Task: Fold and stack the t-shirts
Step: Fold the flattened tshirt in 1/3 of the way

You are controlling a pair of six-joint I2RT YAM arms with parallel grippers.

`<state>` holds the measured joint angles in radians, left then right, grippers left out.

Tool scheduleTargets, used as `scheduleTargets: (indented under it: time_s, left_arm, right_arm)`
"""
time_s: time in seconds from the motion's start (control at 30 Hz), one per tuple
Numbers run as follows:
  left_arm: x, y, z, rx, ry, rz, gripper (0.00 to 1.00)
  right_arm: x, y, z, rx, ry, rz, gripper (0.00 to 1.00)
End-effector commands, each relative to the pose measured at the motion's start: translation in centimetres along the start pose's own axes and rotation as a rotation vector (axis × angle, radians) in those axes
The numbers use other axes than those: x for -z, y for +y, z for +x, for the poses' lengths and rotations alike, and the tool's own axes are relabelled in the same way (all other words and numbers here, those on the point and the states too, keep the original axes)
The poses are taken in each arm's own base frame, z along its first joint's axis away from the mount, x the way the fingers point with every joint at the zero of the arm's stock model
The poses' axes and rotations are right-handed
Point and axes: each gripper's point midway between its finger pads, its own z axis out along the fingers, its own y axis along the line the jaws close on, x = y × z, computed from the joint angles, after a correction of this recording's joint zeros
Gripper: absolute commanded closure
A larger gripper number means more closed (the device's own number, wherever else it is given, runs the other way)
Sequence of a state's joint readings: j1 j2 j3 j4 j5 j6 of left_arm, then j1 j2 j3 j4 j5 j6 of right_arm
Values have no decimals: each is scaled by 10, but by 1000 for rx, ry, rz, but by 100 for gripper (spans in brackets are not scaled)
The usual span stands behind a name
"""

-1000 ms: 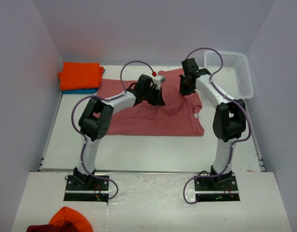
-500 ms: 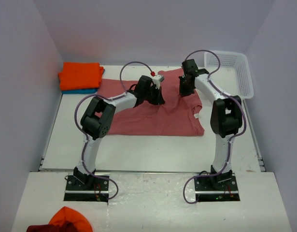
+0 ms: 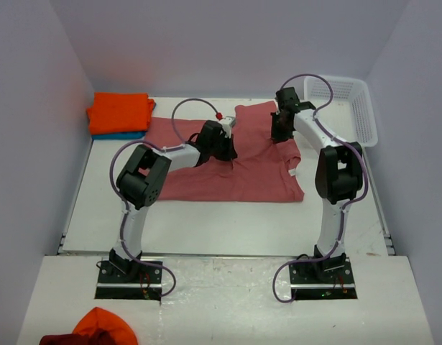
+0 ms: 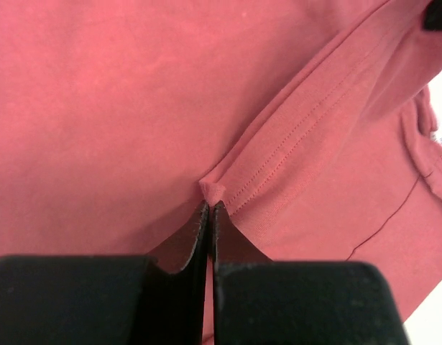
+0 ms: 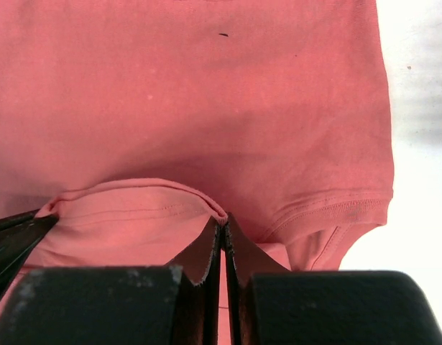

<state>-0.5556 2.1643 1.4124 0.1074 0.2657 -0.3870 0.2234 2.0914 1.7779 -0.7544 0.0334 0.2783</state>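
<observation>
A dusty salmon-red t-shirt (image 3: 228, 176) lies spread over the middle of the table, its small white tag (image 3: 291, 173) at the right edge. My left gripper (image 3: 227, 152) is down on its upper middle; in the left wrist view the left gripper (image 4: 209, 206) is shut on a small pinch of the salmon-red t-shirt (image 4: 134, 108) beside a stitched hem. My right gripper (image 3: 278, 134) is at the shirt's upper right; seen from its wrist, the right gripper (image 5: 224, 224) is shut on a folded hem edge of the shirt (image 5: 206, 93). A folded orange t-shirt (image 3: 120, 111) rests on a teal-blue one (image 3: 120, 135) at the back left.
A white lattice basket (image 3: 361, 108) stands at the back right corner. Orange and dark red cloth (image 3: 98, 329) lies on the ledge in front of the left arm's base. The walls close in on three sides.
My left gripper has moved lower, bringing its pinch of the shirt with it. The right gripper has edged slightly lower. Both stay shut.
</observation>
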Motion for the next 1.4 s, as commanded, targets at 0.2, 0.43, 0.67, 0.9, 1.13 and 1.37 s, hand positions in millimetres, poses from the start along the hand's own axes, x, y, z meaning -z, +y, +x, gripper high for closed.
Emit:
scheduleTargets:
  time_s: [0.2,0.43,0.67,0.9,1.13,1.37]
  left_arm:
    - [26,-12,-54,-7,-201,6,100]
    - [11,-13,-53,0,-167,23,100]
    - [-13,0,-44,47,-87,-21,74]
    - [-6,13,-48,86,-89,-125,64]
    - [21,1,-62,66,-132,-145,64]
    - [63,-29,-76,11,-199,-145,63]
  right_arm:
    - [3,-2,-2,5,-12,-13,100]
    - [-2,-6,-5,-14,-17,-2,100]
    - [-8,-12,-9,-30,-4,8,100]
    - [-10,-10,-19,-28,2,1,100]
    - [-25,-25,-25,-79,40,102,82]
    - [20,-50,-58,-73,-145,239,40]
